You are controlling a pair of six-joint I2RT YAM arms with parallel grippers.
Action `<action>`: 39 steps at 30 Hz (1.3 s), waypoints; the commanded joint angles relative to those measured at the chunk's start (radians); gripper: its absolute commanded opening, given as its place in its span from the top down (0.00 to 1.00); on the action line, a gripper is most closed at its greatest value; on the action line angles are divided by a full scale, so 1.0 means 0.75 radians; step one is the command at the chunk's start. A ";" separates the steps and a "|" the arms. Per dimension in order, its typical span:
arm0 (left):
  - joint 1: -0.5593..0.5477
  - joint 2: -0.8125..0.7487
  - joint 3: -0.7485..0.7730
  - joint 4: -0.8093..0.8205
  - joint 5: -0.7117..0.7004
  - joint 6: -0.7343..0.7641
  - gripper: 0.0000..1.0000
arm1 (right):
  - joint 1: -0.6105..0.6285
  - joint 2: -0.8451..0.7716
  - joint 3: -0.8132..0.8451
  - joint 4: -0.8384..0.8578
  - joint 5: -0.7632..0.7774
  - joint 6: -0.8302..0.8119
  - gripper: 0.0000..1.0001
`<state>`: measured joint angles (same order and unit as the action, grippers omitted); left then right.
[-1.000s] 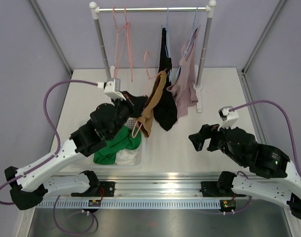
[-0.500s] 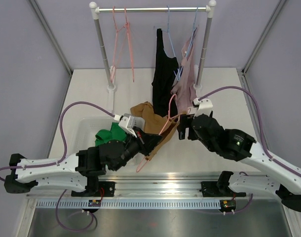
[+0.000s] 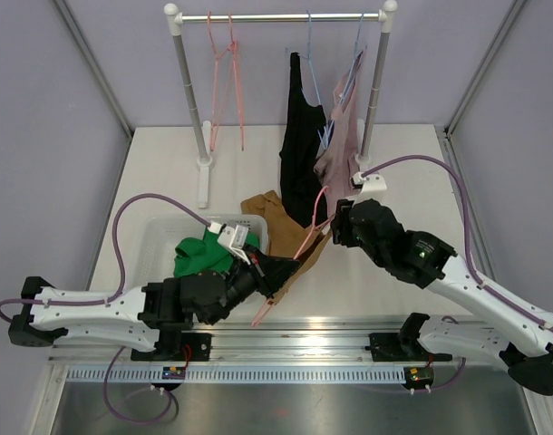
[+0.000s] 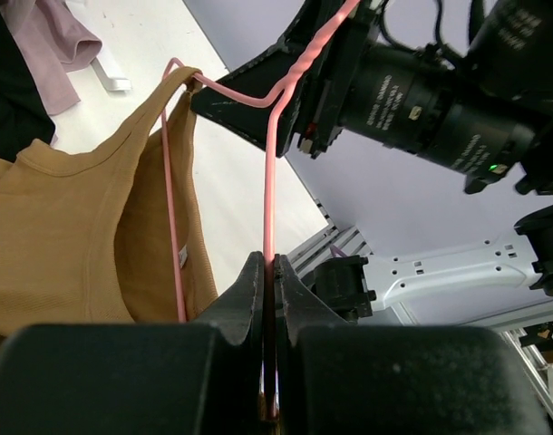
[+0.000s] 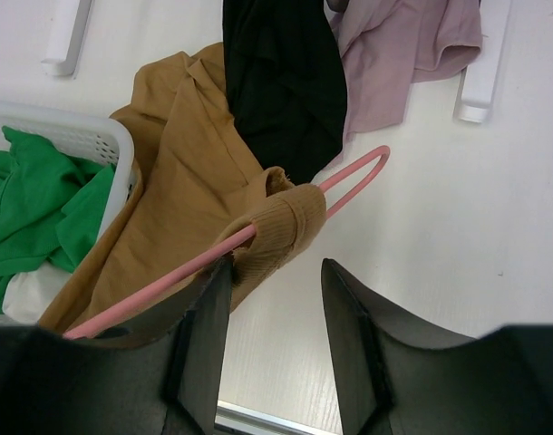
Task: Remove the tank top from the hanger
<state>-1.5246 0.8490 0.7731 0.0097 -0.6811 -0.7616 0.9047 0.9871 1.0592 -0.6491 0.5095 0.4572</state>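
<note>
The tan tank top hangs on a pink wire hanger, lying tilted low over the table between the two arms. My left gripper is shut on the hanger's wire, seen clamped between the fingers in the left wrist view. The tank top drapes to its left. My right gripper is open at the hanger's far end. In the right wrist view the gripper has the tank top's strap, looped over the hanger, just beyond its left finger.
A clothes rack stands at the back with empty pink hangers, a black garment and a mauve garment. A white basket holding green clothing sits left of the tank top.
My left arm has pulled the hanger and tank top down toward the near edge. My right arm has swung left and down to the hanger's end, jaws still open.
</note>
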 commanded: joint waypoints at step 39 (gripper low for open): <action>-0.148 -0.015 -0.118 0.885 -0.069 0.332 1.00 | -0.621 -0.105 -0.011 -0.084 -0.157 -0.025 1.00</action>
<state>-1.6173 0.8597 0.7189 0.2867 -0.6601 -0.6147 0.4599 0.9569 1.0576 -0.7231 0.4263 0.4294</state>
